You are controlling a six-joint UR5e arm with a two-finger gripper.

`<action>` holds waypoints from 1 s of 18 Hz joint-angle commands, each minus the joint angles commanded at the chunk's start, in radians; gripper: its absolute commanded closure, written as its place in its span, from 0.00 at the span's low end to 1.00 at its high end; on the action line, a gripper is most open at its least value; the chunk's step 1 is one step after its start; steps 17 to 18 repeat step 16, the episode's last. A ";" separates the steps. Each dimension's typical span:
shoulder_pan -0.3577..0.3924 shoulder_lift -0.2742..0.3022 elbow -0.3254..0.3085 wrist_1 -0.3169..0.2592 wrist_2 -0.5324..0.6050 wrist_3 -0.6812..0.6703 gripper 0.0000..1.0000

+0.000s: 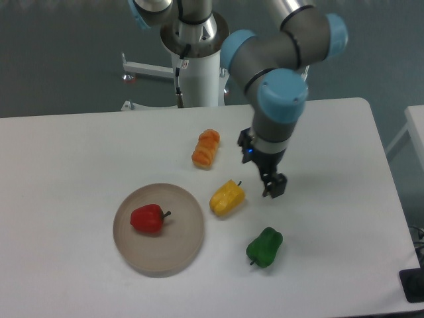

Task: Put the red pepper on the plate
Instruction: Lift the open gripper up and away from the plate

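a: where is the red pepper (146,218)?

b: it lies on its side on the plate (179,248), left of the middle, its short dark stem pointing right.

a: what does it look like?

b: small, glossy, bright red, whole.

a: and the plate?

b: a round, flat, beige-grey disc with a low rim, much wider than the pepper. it sits flat on the white surface (73,159), toward the front left.
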 joint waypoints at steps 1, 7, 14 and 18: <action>0.003 0.000 0.002 -0.003 0.003 0.034 0.00; 0.031 0.003 0.003 -0.012 0.003 0.039 0.00; 0.032 0.006 0.003 -0.012 0.001 0.039 0.00; 0.032 0.006 0.002 -0.012 0.003 0.039 0.00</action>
